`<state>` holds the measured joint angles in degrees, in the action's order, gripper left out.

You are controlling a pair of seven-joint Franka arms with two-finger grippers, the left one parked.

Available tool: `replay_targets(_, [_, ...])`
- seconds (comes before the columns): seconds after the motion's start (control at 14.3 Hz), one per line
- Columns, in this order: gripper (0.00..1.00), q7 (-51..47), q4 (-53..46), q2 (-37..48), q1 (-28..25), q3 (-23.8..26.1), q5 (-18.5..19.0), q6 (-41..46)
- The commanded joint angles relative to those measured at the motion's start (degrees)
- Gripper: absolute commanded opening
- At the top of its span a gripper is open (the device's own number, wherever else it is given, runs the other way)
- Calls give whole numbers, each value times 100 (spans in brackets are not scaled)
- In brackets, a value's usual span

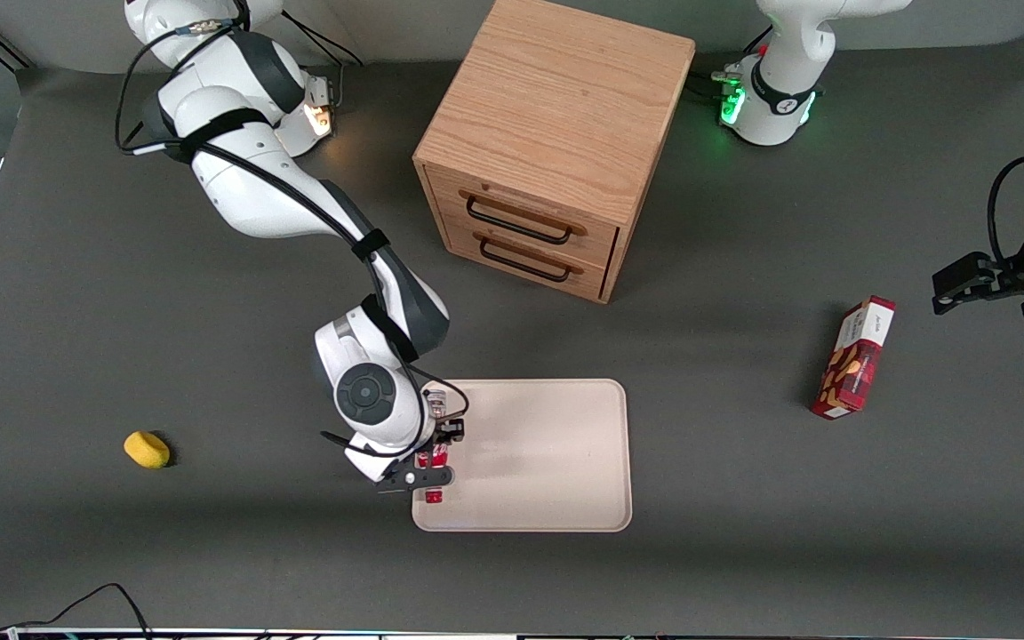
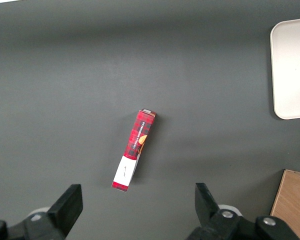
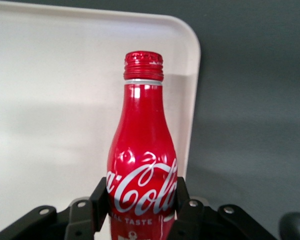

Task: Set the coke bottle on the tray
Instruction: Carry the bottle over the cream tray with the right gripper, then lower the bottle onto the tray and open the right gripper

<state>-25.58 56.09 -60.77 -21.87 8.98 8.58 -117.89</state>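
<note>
On the dark bench (image 1: 76,356), starting at my working end, a small yellow lump (image 1: 147,449) sits all alone, well away from everything else. Next comes my pincer (image 1: 430,467), which hangs over the edge of the tray (image 1: 548,444) that is closest to my working end. My pincer is closed on the coke bottle (image 1: 433,480), and in my wrist view I can see both fingers (image 3: 101,197) pressing the sides of the red coke bottle (image 3: 142,165) right by the white writing. The bottle lies flat in my grip, with its red cap pointing toward the front camera, and the cream tray (image 3: 50,100) is right under it. I cannot tell if the bottle is touching the tray or floating just above it. Farther from the front camera than the tray stands a wooden cabinet (image 1: 556,142) with two drawers, both shut. Past the tray, toward the parked arm's end of the bench, a red snack box (image 1: 854,369) lies by itself. I think I am at the putting-down step, because the carrying looks done and the bottle is already over the tray. Next I should go down slowly until the bottle rests on the tray, then open my fingers and lift away. The bottle is round and is near the rim, so it could roll when I let go, and I should be gentle.
</note>
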Motion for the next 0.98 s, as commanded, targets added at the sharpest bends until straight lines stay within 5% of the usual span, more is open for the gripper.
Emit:
replay_targets(0.0, [0, 18, -283, -215, -72, -81, 39, -172])
replay_targets(0.42, [0, 27, -274, -295, -81, -160, 39, -357])
replay_targets(0.49, [11, 27, -274, -295, -81, -169, 39, -358])
replay_targets(0.63, [100, 36, -257, -295, -81, -177, 39, -358])
replay_targets(0.91, [100, 36, -257, -286, -81, -178, 39, -358])
